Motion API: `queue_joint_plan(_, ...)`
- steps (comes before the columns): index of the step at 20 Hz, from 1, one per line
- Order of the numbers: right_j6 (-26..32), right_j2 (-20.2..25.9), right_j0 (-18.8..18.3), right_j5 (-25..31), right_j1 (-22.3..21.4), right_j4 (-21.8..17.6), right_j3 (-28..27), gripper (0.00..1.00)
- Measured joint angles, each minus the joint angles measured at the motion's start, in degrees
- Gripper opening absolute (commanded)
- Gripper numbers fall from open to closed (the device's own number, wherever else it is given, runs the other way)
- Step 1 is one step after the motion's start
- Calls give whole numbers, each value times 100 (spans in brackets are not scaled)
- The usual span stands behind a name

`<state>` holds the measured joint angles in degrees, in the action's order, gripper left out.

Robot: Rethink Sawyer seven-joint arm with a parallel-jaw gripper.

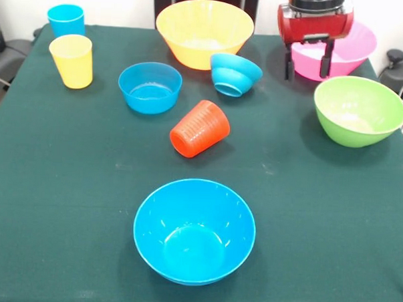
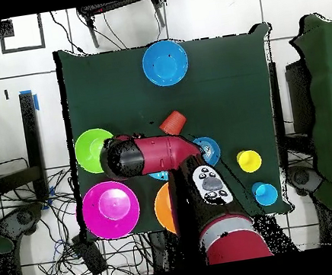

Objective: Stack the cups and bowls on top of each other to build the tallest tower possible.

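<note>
**Gripper above the green bowl's edge, nothing stacked yet**

Gripper (image 1: 307, 64): red head, two dark fingers hanging down with a clear gap between them and nothing held. It hangs by the edge of the green bowl, in front of the pink bowl (image 1: 346, 54), fingertips well above the table; contact cannot be confirmed.

Nearest the jaws:
- Pink bowl, large, upright, behind them.
- Green bowl (image 1: 359, 110), medium, upright, right beside them.
- Small blue bowl (image 1: 234, 74), tipped on its side, a short way off to one side.
- Yellow-orange bowl (image 1: 204, 32), large, upright, just beyond that one.

Further off:
- Orange-red ribbed cup (image 1: 200, 129), lying on its side.
- Second small blue bowl (image 1: 150, 87), upright.
- Large blue bowl (image 1: 194, 231), alone, well apart from the jaws at the table (image 1: 53, 184) edge.
- Yellow cup (image 1: 72, 60) and sky blue cup (image 1: 66, 19), upright, side by side, farthest from the jaws.

No tower stands; every piece lies apart.

Handling note, as judgement: the green bowl looks to be the pick. One finger should go inside the wall and one outside, low enough to pinch the rim squarely, since glossy plastic may slip. A straight lift would clear the pink bowl beside it.
</note>
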<state>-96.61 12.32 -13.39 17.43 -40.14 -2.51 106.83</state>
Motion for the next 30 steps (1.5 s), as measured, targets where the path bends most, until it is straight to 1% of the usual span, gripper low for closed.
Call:
queue_joint_plan(2, 0, -40, 29, -256, 57, -65, -103, 100)
queue_joint_plan(3, 0, -53, 35, -520, 116, -134, -182, 100)
queue_joint_plan(4, 0, -53, 35, -604, 137, -152, -206, 100)
queue_joint_plan(5, 0, -51, 25, -1035, 266, -225, -319, 100)
queue_joint_plan(7, 0, -49, 15, -1279, 356, -249, -381, 100)
queue_joint_plan(9, 0, -58, 4, -1750, 583, -257, -526, 100)
queue_joint_plan(12, 0, -136, 57, -1987, 759, -257, -647, 100)
queue_joint_plan(16, 0, -384, 264, -2040, 913, -256, -772, 100)
queue_joint_plan(18, 0, -633, 497, -2039, 964, -234, -826, 100)
queue_joint_plan(22, 0, -1160, 1094, -2039, 987, -125, -905, 100)
queue_joint_plan(26, 0, -1482, 1535, -2039, 969, -13, -964, 100)
queue_joint_plan(29, 0, -1599, 1721, -2039, 909, 83, -970, 100)
queue_joint_plan(30, 0, -1602, 1726, -2039, 896, 93, -970, 100)
